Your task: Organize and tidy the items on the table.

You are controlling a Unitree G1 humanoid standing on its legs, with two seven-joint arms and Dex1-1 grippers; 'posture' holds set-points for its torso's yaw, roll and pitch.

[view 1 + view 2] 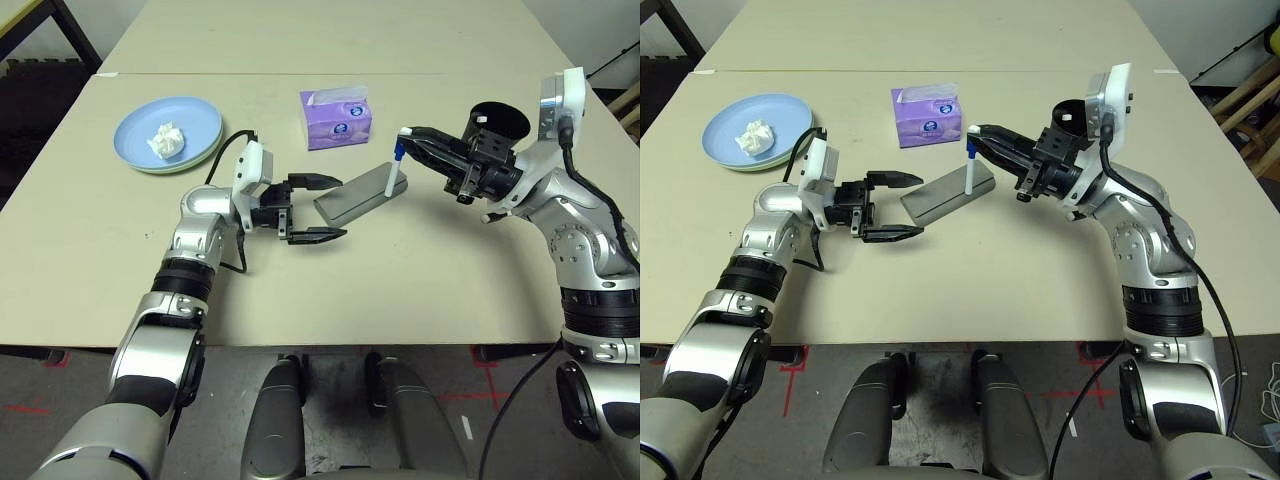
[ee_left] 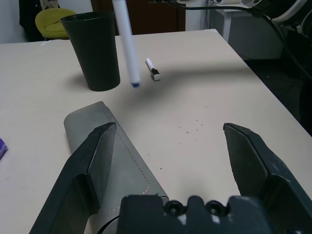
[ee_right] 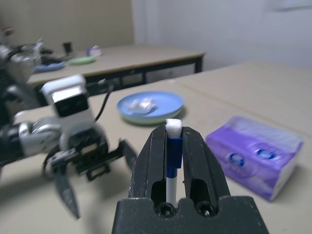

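A white pen is clamped near its top end between the closed jaws of the right gripper, hanging cap-up above the far end of the grey glasses case, which lies flat on the table. The step in hand is judged to be the putting away of this pen, most likely into the black cup standing upright just behind the right wrist; a second white pen is seen lying on the tabletop near that cup. For the next move, the pen would have to be carried back over the cup's rim, kept roughly upright and released only once its lower end is inside. The left gripper is held level just beside the near end of the case with its jaws spread wide and nothing between them, well placed to take the case afterwards. The stacked light blue plate with the crumpled tissue wad rests near the table's left edge, and the purple tissue box stands behind the case. Ample bare tabletop is left in front of both arms; the tightest room is between the right wrist and the cup.
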